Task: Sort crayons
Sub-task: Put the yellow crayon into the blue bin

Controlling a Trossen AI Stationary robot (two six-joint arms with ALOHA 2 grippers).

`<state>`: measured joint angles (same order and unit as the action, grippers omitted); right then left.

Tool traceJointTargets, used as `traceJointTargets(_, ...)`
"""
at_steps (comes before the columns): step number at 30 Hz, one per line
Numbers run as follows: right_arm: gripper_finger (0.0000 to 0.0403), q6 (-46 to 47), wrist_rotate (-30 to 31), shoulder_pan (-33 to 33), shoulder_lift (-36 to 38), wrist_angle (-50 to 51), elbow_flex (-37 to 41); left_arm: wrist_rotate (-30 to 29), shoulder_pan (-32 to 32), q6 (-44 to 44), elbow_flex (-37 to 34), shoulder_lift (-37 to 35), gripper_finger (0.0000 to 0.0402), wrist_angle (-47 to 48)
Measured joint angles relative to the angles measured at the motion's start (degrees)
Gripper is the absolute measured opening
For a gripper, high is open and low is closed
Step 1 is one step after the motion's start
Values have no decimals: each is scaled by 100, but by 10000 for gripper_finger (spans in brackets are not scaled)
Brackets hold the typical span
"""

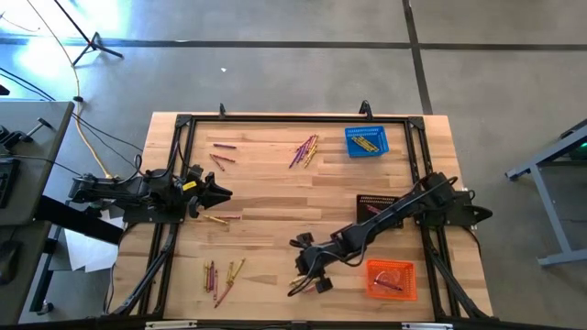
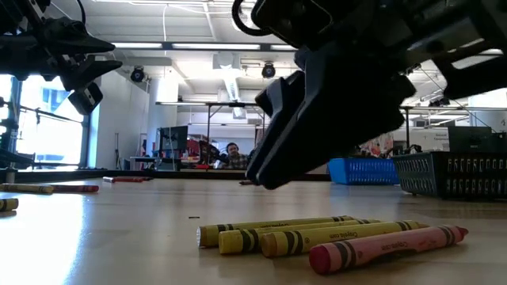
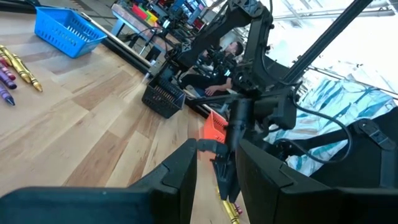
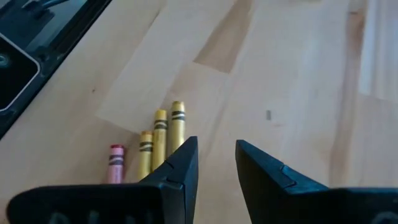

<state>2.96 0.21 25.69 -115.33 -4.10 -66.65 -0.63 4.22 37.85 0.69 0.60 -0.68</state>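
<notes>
1. The right gripper [image 1: 307, 275] hangs low over the table's near edge, around six o'clock. Its fingers stand slightly apart with only bare wood between them, so it holds nothing.
2. Just beside those fingers lies a small bunch of crayons [image 4: 160, 140]: three yellow and one pink, side by side, still unsorted.
3. At about four o'clock the orange basket [image 1: 391, 279] holds a reddish crayon, so some sorting looks done.
4. Near seven o'clock another loose cluster [image 1: 223, 275] waits on the wood.
5. The black basket [image 1: 374, 205] sits right of centre, partly under the right arm; I cannot tell what is in it.
6. The left gripper [image 1: 220, 193] hovers at nine o'clock, fingers parted and empty, with a stray crayon [image 1: 220, 218] just beside it.
7. Farther off, two red crayons [image 1: 222, 153] lie at eleven o'clock and a mixed purple and yellow pile [image 1: 305, 149] at twelve.
8. The blue basket [image 1: 366, 140] at one o'clock holds yellow ones. Most of the task remains, I judge.
</notes>
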Motion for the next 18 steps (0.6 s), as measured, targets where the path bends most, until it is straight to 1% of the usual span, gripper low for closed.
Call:
traceJointTargets(8,94,1,-48,142,-31,-82,0,-1,0,0,0,-1,99,-1)
traceJointTargets(18,94,2,-86,175,-96,181,-2,1,0,2,0,0,99,-1)
